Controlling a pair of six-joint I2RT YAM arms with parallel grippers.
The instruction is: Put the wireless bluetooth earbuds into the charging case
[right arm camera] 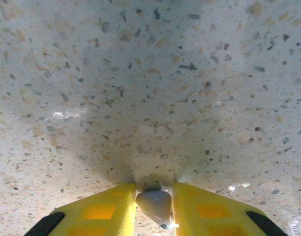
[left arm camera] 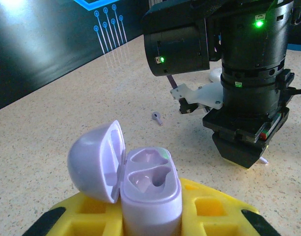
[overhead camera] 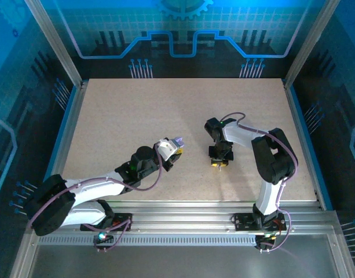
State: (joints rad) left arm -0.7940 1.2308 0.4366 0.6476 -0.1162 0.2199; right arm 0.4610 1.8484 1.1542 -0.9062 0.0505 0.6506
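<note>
Between the left fingers [left arm camera: 204,209] the charging case [left arm camera: 150,191] is sitting upright and clamped tight, its lid standing open to one side and both wells lying empty. From above, the case is reading as little more than a pale lavender speck at those fingertips; the left wrist view is giving the lid and wells. Ahead of the left fingertips a loose earbud [left arm camera: 157,117] is lying on the tabletop [left arm camera: 67,113], apart from everything. To the right of it the right arm is pointing straight down. Its own camera is supplying what the left wrist view is leaving hidden: a pale earbud [right arm camera: 154,202] is sitting between the right fingers [right arm camera: 123,209], which are standing a little apart and still closing around it low at the speckled tabletop.
</note>
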